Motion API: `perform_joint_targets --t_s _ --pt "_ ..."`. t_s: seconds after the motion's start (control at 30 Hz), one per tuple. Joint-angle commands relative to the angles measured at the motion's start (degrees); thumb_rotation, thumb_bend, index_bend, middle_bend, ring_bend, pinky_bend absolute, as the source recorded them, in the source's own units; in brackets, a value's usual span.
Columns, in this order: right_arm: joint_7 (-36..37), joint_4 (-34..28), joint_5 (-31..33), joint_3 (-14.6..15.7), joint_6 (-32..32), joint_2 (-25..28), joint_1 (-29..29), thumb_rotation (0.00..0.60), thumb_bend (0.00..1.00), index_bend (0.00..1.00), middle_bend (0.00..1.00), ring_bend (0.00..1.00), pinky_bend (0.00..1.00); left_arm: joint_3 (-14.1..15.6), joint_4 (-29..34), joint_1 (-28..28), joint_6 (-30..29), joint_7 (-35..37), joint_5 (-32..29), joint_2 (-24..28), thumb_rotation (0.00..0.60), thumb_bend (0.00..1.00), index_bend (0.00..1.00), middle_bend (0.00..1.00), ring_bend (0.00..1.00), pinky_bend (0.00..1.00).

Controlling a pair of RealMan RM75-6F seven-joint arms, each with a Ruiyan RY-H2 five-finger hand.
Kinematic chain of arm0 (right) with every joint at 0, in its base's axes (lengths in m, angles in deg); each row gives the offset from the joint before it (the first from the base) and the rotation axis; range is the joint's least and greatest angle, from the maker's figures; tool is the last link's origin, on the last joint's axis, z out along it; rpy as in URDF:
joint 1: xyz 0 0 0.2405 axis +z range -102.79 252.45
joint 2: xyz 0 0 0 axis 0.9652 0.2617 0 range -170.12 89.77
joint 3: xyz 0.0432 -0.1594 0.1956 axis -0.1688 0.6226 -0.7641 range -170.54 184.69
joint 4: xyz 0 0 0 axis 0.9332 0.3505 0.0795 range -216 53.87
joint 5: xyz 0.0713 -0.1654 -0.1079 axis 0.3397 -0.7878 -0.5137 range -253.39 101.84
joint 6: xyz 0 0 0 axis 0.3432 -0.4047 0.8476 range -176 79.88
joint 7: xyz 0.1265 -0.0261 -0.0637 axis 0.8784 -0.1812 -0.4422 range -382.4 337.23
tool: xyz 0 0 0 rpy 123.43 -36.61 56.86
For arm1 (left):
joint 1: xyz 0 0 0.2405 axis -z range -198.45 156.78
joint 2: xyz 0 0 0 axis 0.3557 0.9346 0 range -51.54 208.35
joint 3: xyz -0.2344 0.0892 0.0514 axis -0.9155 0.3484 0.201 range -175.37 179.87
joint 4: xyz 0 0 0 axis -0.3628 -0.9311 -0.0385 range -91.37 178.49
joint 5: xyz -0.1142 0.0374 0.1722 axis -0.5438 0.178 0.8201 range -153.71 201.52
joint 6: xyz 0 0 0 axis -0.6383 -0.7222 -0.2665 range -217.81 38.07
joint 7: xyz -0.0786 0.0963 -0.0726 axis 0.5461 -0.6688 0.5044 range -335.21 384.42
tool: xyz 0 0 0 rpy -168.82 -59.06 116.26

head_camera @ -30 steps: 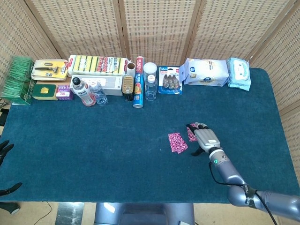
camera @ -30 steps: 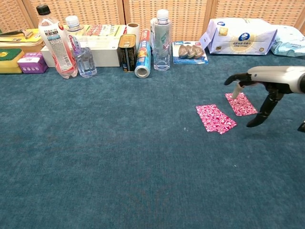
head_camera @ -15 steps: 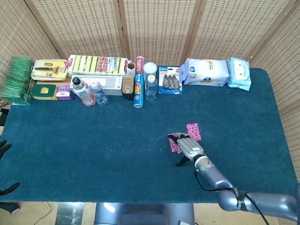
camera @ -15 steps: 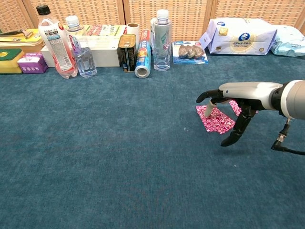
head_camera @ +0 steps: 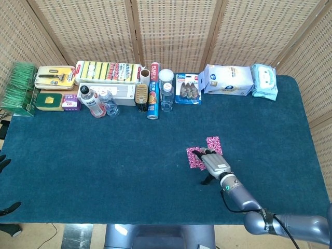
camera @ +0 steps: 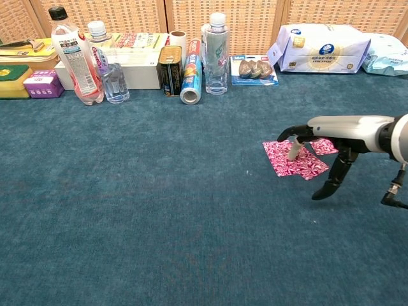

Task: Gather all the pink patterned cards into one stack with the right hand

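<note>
Left hand (head_camera: 4, 162) barely peeking in at the table's left edge, dark fingers apart, nothing in them. Nearer pink patterned card (camera: 294, 159) flat on the teal table (camera: 159, 223), right of centre toward the front edge, pinned under the right hand's fingertips (camera: 294, 152). Right hand (camera: 331, 135) spread above it, thumb down on the cloth, nothing gripped. Second pink card (camera: 324, 146) just behind, a gap of cloth between. Both with a busy pink-and-white print.

Right hand (head_camera: 214, 165) low, palm down, arm reaching in from lower right.
Fingers (camera: 294, 150) pointed down and spread, thumb angled under; held nothing. Left hand (head_camera: 4, 162) barely visible at left edge, state unclear.
</note>
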Motion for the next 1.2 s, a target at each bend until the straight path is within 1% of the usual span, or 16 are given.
perform_joint_targets --t_s 0.03,0.43,0.63,0.83,1.2 --pt "-0.1 -0.1 0.0 0.5 0.2 0.5 -0.3 0.6 0.0 0.08 0.24 0.07 0.0 0.0 0.0 0.0 0.0 -0.1 0.0 0.0 0.6 0.08 0.0 0.0 0.0 0.0" --pt "-1.9 -2.8 -3.6 4.2 2.7 3.6 -2.4 0.6 0.0 0.08 0.24 0.07 0.0 0.1 0.4 0.1 0.2 -0.6 0.3 -0.1 0.6 0.08 0.0 0.0 0.0 0.0" --pt "-2.3 -4.1 -3.5 5.1 3.0 4.8 -3.0 0.6 0.0 0.08 0.25 0.07 0.0 0.1 0.4 0.0 0.1 -0.8 0.2 -0.1 0.6 0.08 0.0 0.0 0.0 0.0" --pt "-3.4 -7.2 -5.2 6.3 4.5 6.6 -3.9 0.6 0.0 0.08 0.25 0.07 0.0 0.2 0.5 0.0 0.2 -1.0 0.4 -0.2 0.6 0.08 0.0 0.0 0.0 0.0" --pt "-7.0 -12.0 -6.3 7.9 6.5 8.1 -4.2 0.6 0.0 0.08 0.23 0.07 0.0 0.2 0.7 0.0 0.1 -1.4 0.4 -0.3 0.6 0.08 0.0 0.0 0.0 0.0"
